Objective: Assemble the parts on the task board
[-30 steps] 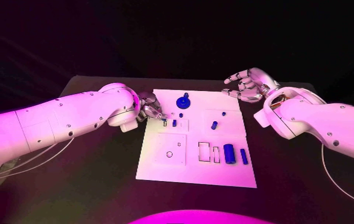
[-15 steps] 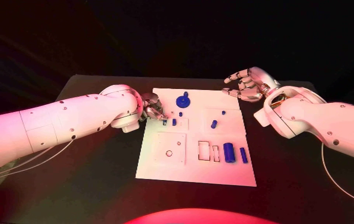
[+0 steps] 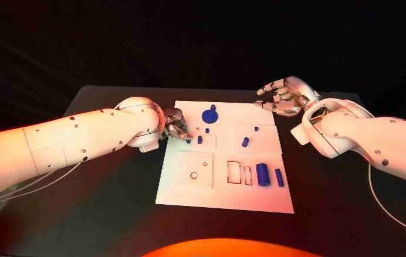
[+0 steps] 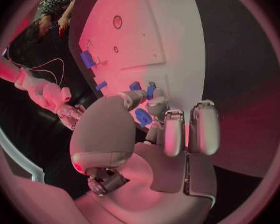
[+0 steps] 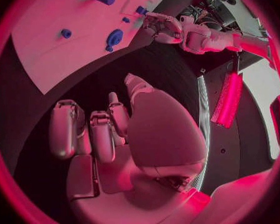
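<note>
Head view, left of centre: the silver left hand stays where it was a second ago, fingers bunched at the left edge of the flat white rectangular task board, beside two small blue plastic pegs. Nothing on the board has shifted, so the insertion appears unfinished. Whether its fingertips pinch a blue piece cannot be told. Upper right, the silver right hand hovers off the board, fingers apart and loosely curled, holding nothing.

Black table, thin pale cable lying at its edge
</note>
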